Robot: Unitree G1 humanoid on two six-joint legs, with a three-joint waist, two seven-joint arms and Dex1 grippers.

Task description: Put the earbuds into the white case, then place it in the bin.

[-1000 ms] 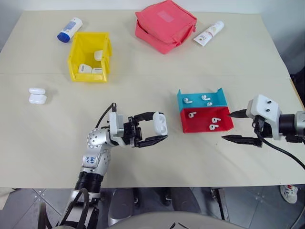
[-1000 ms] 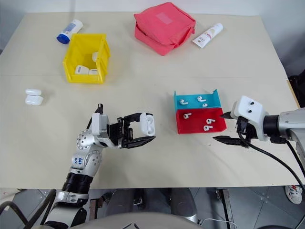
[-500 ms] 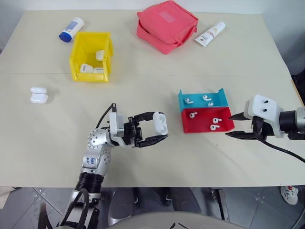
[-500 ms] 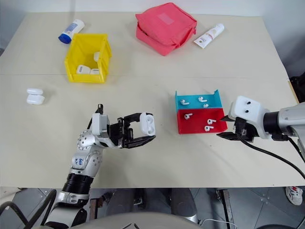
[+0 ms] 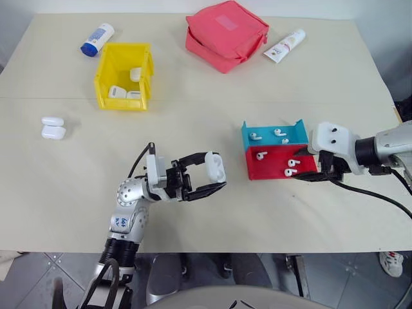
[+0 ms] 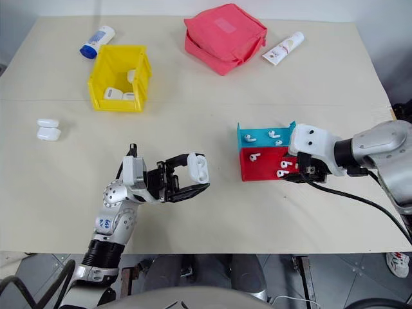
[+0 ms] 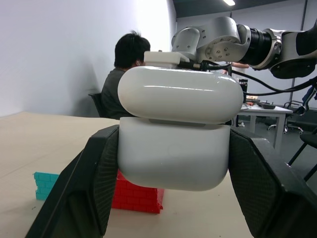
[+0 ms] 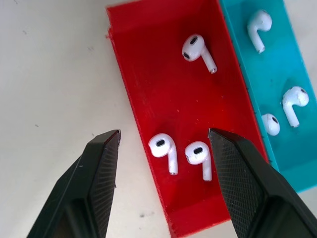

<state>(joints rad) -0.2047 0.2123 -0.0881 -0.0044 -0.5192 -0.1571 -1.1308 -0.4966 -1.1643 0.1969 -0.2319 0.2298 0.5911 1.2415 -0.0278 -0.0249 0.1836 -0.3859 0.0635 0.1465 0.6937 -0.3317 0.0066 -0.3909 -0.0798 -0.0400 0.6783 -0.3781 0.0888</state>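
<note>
Below our spread right hand: earbuds in the red tray.
Our left hand pinches the white case aloft, ready for loading.

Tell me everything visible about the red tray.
The red tray is a shallow, open-topped rectangular tray of matte red plastic, lying flat on the table beside a teal tray, their long sides touching. Three white earbuds lie inside, two together near one end. The right gripper hovers open above that end.
</note>
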